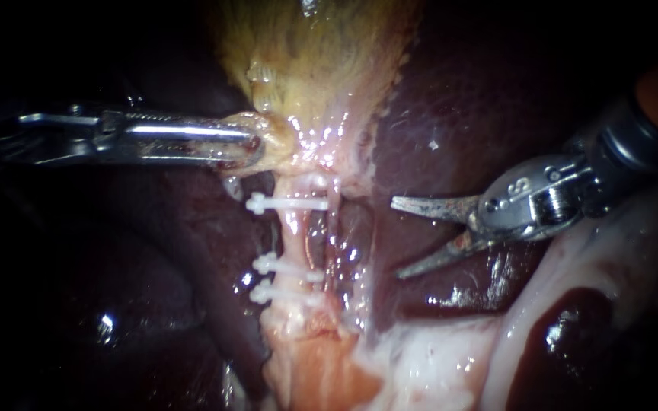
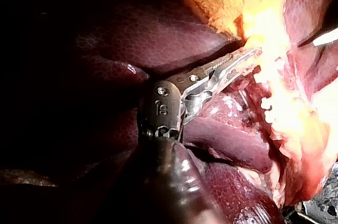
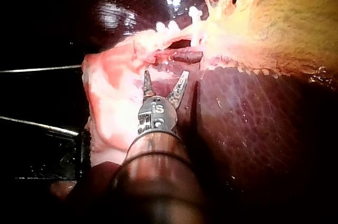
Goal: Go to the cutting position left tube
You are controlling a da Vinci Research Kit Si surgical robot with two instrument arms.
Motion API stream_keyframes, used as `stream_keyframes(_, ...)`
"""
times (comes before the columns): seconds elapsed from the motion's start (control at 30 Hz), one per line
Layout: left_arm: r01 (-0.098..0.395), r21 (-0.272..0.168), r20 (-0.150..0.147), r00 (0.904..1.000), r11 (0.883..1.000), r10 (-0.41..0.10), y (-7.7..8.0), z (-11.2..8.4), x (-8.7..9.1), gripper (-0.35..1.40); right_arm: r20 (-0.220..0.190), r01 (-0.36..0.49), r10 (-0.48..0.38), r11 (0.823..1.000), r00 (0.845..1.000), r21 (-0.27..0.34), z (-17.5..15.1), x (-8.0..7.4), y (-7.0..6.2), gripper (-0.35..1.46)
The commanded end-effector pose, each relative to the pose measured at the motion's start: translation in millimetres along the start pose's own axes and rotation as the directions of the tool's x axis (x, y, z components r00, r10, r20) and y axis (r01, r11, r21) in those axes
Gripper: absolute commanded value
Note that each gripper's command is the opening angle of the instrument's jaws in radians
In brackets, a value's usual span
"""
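The left tube [image 1: 296, 236] runs as a pale, wet strand from the neck of the gallbladder [image 1: 321, 61] toward the lower edge of the endoscope view. It carries three white clips [image 1: 287, 204]: one high up and two close together lower down, with a bare stretch of tube between them.

The right instrument [image 1: 396, 239] comes in from the right, and its two thin blades stand open with a clear gap and nothing between them. Their tips point at the tube but lie well apart from it, level with the bare stretch, over dark liver [image 1: 458, 99]. A second pale strand [image 1: 342, 228] lies between the blade tips and the left tube, separated from the tube by a dark slit.

The left instrument [image 1: 251, 144] comes in from the left, above the top clip. Its jaws are closed on the pale tissue at the gallbladder's neck.

The right wrist view shows the open blades of the right instrument [image 3: 166, 78] from behind. The clipped tube [image 3: 177, 36] lies across ahead of them, not touching. The left wrist view shows the toothed jaws of the left instrument [image 2: 235, 64] biting the brightly lit tissue, which the endoscope shows only from the side.
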State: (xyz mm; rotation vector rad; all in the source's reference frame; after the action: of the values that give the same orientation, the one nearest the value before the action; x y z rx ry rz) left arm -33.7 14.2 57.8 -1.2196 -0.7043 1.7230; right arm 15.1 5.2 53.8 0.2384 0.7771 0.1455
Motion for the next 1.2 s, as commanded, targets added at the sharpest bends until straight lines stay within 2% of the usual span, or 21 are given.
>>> stream_keyframes(0.03,0.0,-0.002,0.0,1.0,1.0,0.0,0.0,-0.2,0.0,-0.35,-0.001,0.0,0.0,1.0,1.0,0.0,0.0,0.0,0.0,1.45)
stream_keyframes(0.17,0.001,-0.009,-0.005,1.0,1.0,-0.001,0.3,-1.5,0.1,-0.35,0.0,0.0,0.0,1.0,1.0,0.0,0.0,0.0,0.0,1.45)
stream_keyframes(0.27,0.004,-0.008,-0.018,0.9998,1.0,-0.004,0.9,-3.2,0.5,-0.35,-0.003,-0.001,0.001,1.0,1.0,-0.001,0.0,0.0,0.0,1.45)
stream_keyframes(0.47,0.021,-0.01,-0.045,0.9987,1.0,-0.021,2.6,-6.3,1.8,-0.35,-0.003,-0.002,0.002,1.0,1.0,-0.002,0.1,0.1,0.1,1.45)
stream_keyframes(0.67,0.016,-0.012,-0.063,0.9979,1.0,-0.017,3.3,-7.5,2.9,-0.35,-0.011,-0.005,0.004,1.0,1.0,-0.006,0.3,0.4,0.1,1.45)
stream_keyframes(0.77,0.011,-0.012,-0.063,0.998,1.0,-0.012,3.4,-7.7,3.0,-0.35,-0.022,-0.007,0.007,1.0,1.0,0.002,0.5,0.9,0.0,1.45)
stream_keyframes(0.9,0.011,-0.012,-0.063,0.998,1.0,-0.012,3.4,-7.8,3.0,-0.35,-0.049,-0.026,0.028,0.999,0.998,0.039,1.0,1.9,-0.4,1.45)
stream_keyframes(1.03,0.011,-0.011,-0.063,0.998,1.0,-0.012,3.6,-7.8,2.9,-0.35,-0.094,-0.082,0.094,0.988,0.991,0.131,1.7,3.2,-0.8,1.45)
stream_keyframes(1.2,0.012,-0.01,-0.063,0.9979,1.0,-0.012,3.8,-7.9,2.9,-0.35,-0.122,-0.135,0.157,0.976,0.98,0.172,3.1,5.0,-1.0,1.45)
